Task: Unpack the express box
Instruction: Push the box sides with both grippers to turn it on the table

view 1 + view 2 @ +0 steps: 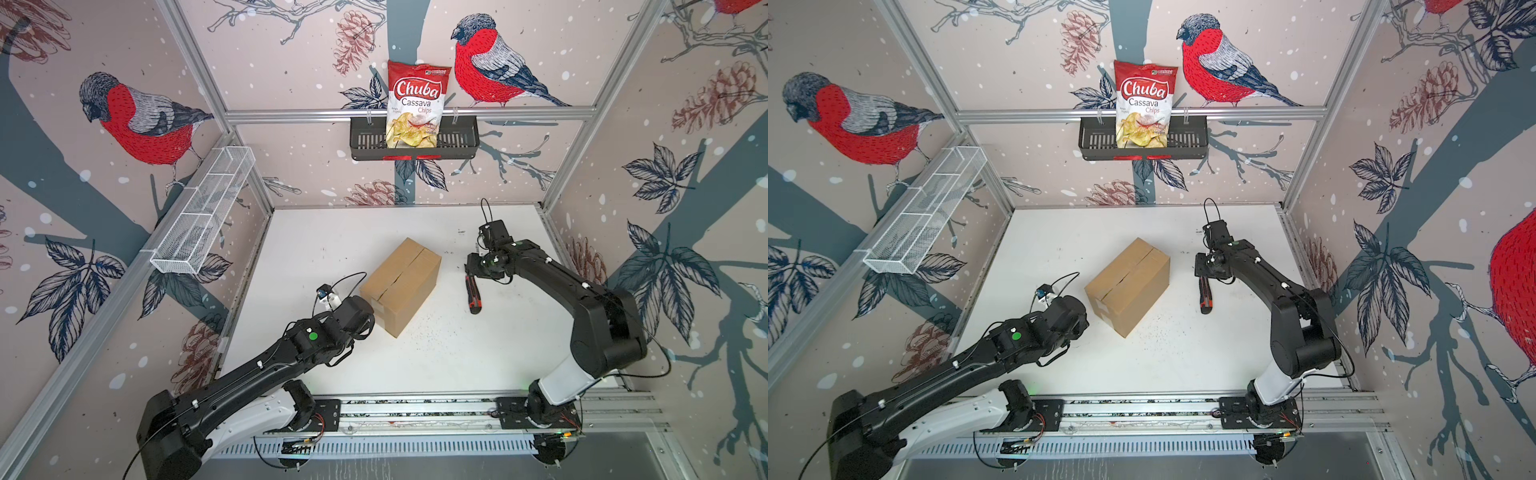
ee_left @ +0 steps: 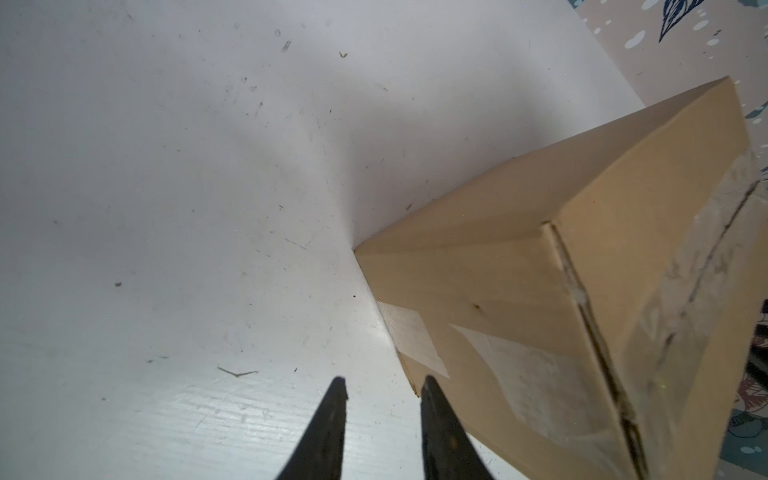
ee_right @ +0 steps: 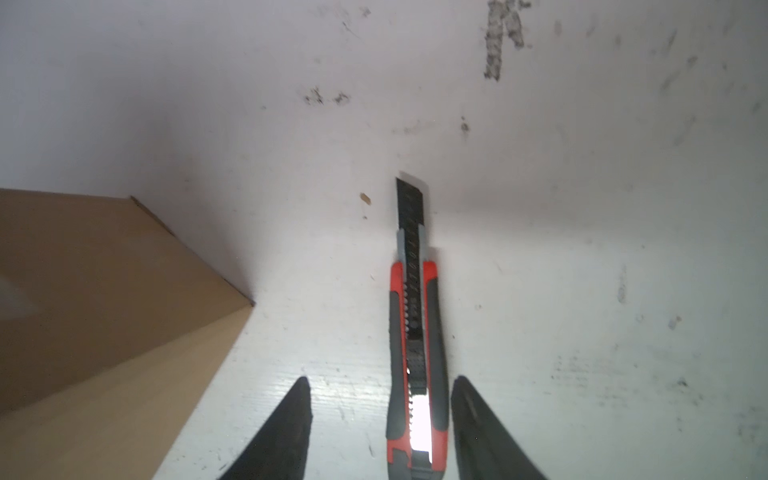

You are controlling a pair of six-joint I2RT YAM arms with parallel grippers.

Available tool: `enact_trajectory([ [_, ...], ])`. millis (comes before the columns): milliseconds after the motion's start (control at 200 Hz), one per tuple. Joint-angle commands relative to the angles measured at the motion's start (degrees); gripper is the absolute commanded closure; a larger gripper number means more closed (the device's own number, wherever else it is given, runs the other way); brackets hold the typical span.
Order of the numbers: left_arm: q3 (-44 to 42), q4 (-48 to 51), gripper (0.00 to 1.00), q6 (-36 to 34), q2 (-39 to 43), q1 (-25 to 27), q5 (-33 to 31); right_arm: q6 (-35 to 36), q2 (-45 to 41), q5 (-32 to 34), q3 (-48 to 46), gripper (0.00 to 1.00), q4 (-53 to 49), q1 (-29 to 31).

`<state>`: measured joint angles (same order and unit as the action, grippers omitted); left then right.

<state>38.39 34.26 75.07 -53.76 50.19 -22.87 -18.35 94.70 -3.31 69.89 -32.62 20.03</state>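
Counted 1 box (image 1: 401, 282), 1 knife (image 1: 473, 297), 1 chip bag (image 1: 417, 104), 1 black basket (image 1: 461, 137), 1 wire rack (image 1: 195, 232). There were 2 grippers: left gripper (image 2: 384, 384), right gripper (image 3: 380, 384).

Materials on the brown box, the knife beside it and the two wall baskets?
Express box: matte brown corrugated cardboard, layered edge visible at a flap; glossy clear tape on the seam. Knife: red body looks plastic, grey grips rubbery, dark segmented blade probably steel. Black basket: slotted, metal or plastic, cannot tell. White basket: fine mesh, likely coated wire.
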Motion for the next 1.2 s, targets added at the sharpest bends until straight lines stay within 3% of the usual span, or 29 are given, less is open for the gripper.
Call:
enact_trajectory([
  [0, -2.07, -8.55, 0.71, 1.57, -1.38, 0.51, -0.28, 1.23, 2.77, -3.75, 3.8, 0.53, 3.13, 0.1],
  [270, -4.16, -14.77, 0.73, 1.76, -4.56, 0.61, -1.1, 3.79, 9.46, -11.54, 10.68, 0.56, 5.45, 1.42],
  [475, -7.24, -16.56, 0.72, 1.02, -3.87, -0.47, -5.95, 4.02, 9.37, -13.1, 8.48, 0.58, 7.95, 4.86],
  [801, -10.82, -25.8, 0.71, -8.27, -3.15, -12.67, 2.19, 1.24, -0.59, -15.24, -2.78, 0.58, 11.91, 9.67],
  [1191, -2.18, -32.32, 0.68, -20.99, -16.06, -23.85, 8.63, -6.05, -18.72, -13.32, -17.99, 0.58, 12.27, 19.19],
])
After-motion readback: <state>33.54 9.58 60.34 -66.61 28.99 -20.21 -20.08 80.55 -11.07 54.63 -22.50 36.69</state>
